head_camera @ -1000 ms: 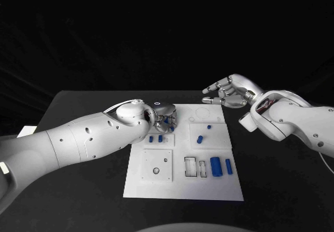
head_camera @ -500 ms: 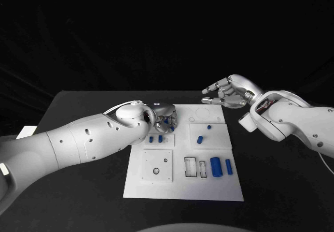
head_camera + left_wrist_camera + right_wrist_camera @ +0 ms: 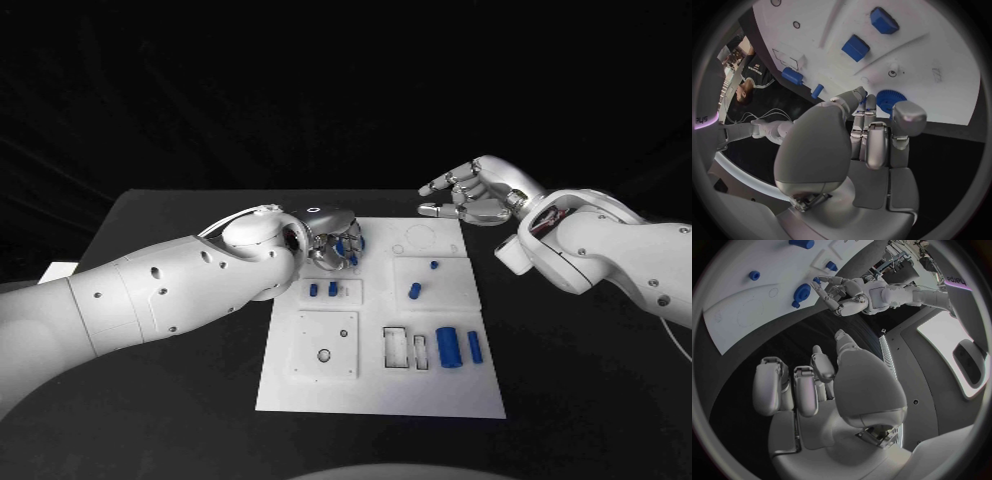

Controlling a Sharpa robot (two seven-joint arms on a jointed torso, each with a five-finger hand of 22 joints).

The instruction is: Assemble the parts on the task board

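Assembly looks barely begun; my left hand [image 3: 335, 240] holds a small blue piece [image 3: 891, 101] in its fingers, beside the blue gear at the task board [image 3: 433, 395]'s far corner; my right hand [image 3: 476, 190] hovers beyond, fingers loosely curled and empty; other parts [image 3: 447, 345] lie loose.

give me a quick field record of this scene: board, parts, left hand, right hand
board: white task board lying flat on the black table
parts: blue gear at the left hand's fingertips; two small blue blocks side by side; two blue cylinders on the board's right side; two smaller blue pieces in the upper right panel
left hand: left hand over the board's far left corner, fingers at the gear, holding a small blue piece
right hand: right hand raised beyond the board's far right corner, fingers curled, holding nothing
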